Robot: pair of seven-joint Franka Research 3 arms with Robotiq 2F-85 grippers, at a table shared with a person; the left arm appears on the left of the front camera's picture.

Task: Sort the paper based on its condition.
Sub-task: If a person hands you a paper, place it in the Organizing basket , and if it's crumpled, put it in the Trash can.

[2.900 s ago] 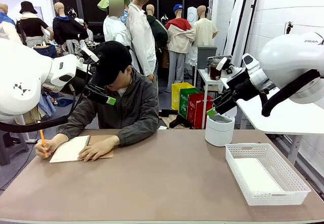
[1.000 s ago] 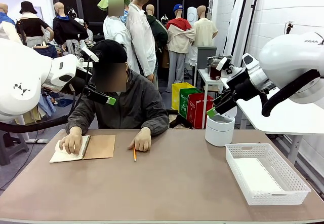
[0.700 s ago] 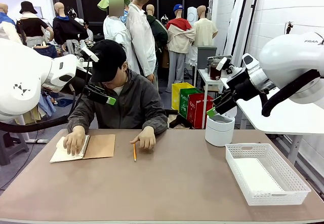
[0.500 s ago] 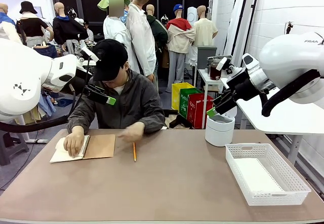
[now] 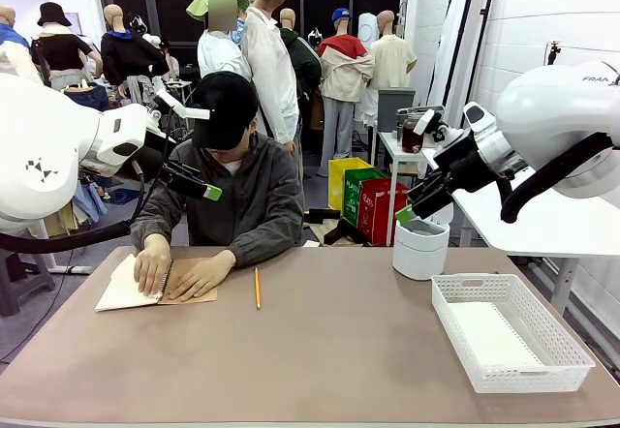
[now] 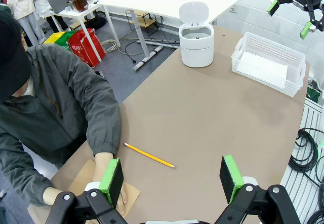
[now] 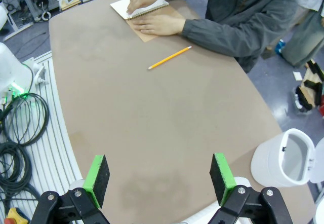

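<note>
Watching from afar, I see the person's hand (image 5: 201, 275) has moved onto the notebook (image 5: 133, 290) at lower left; paper (image 5: 494, 336) waits in the basket (image 5: 572, 351); my left gripper (image 6: 172, 178) and right gripper (image 7: 159, 178) gape empty

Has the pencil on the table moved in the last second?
No. The pencil lies in the same spot, left of the white basket, beside the brown notebook cover.

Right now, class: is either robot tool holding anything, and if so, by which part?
No. The left tool and right tool both hang open above the table, with nothing between their pads.
</note>
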